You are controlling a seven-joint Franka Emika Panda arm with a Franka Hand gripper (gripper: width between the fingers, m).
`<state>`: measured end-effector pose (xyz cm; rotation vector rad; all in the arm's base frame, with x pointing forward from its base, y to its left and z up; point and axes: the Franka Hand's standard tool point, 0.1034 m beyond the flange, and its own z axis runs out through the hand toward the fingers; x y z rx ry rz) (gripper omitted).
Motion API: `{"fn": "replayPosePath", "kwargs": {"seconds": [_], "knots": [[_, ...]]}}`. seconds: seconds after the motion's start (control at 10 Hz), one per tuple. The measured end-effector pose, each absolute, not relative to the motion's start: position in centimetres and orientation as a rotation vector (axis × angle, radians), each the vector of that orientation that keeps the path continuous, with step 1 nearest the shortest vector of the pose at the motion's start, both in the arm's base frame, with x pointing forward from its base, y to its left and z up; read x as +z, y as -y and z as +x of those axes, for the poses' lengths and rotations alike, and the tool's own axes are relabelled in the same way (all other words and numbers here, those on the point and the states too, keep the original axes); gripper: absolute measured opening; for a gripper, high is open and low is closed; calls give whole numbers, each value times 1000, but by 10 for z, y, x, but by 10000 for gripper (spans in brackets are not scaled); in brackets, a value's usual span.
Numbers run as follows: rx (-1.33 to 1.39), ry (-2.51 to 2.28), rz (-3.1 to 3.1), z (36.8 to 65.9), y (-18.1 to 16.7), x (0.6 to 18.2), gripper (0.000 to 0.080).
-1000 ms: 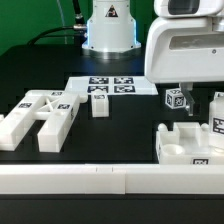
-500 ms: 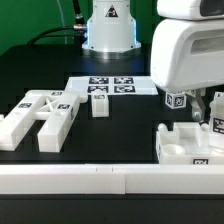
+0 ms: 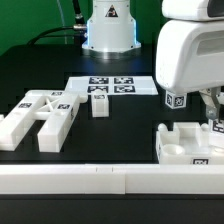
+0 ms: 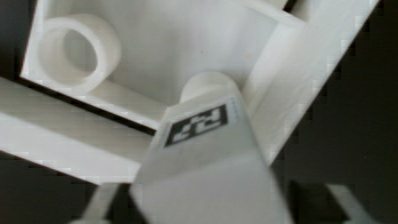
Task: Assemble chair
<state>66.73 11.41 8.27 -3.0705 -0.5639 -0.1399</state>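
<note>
The claw [image 4: 205, 203] is clenched, and in the wrist view a white bar [image 4: 199, 135] with a square tag runs straight through its middle, so I judge that it grasps this bar by the two long sides. The bar looks like stiff, glossy plastic, probably light and not fragile but slippery. The hold is therefore best on the flat parallel faces, near the middle of the length, where it cannot swing. Just beyond the claw lies the notched block [image 4: 169, 60] with a round hole; whether the bar touches it I cannot tell. In the exterior view this block [image 3: 180, 150] sits directly under the claw, and a small tagged piece [image 3: 176, 100] shows close to the claw, perhaps the same bar. Well apart from the claw, toward the exterior view's left, lie the H-shaped frame [image 3: 40, 115] and a short bar [image 3: 99, 105] near the marker board [image 3: 76, 84]. The fingertips are cut off in the wrist view and beyond the right edge in the other.
</note>
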Motion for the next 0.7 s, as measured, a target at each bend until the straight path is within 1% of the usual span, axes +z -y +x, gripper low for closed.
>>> {"fn": "replayPosePath", "kwargs": {"seconds": [0.2,0.7], "knots": [[-139,479,-3081,667,-114,83,289],[-120,-240,-3064,668,-110,81,291]]}}
